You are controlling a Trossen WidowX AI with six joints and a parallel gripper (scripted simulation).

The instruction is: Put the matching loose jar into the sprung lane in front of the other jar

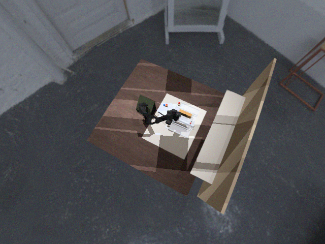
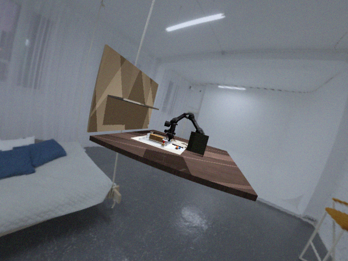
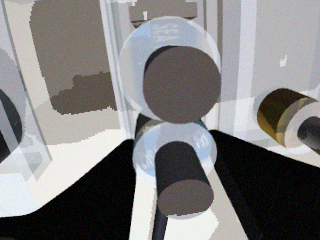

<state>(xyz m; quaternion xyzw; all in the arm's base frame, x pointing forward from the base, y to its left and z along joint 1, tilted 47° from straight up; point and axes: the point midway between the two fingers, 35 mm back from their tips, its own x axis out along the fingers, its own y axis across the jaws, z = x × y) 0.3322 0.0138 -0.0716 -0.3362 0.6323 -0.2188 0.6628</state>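
Observation:
My gripper is shut on a clear jar with a dark, knob-like top; the two black fingers flank its body. A second clear jar with a wide dark round top stands right behind it, in line, in the wrist view. Both are between the clear side walls of the lane. The held jar looks upright and low in the lane mouth. Its base, the front stop and the pusher plate are hidden or too unclear to tell. In the top view the arm hides the fingertips.
An amber jar stands right of the lane, and a dark-topped item at the left. An orange-brown block, a red-topped item and a dark green panel are nearby.

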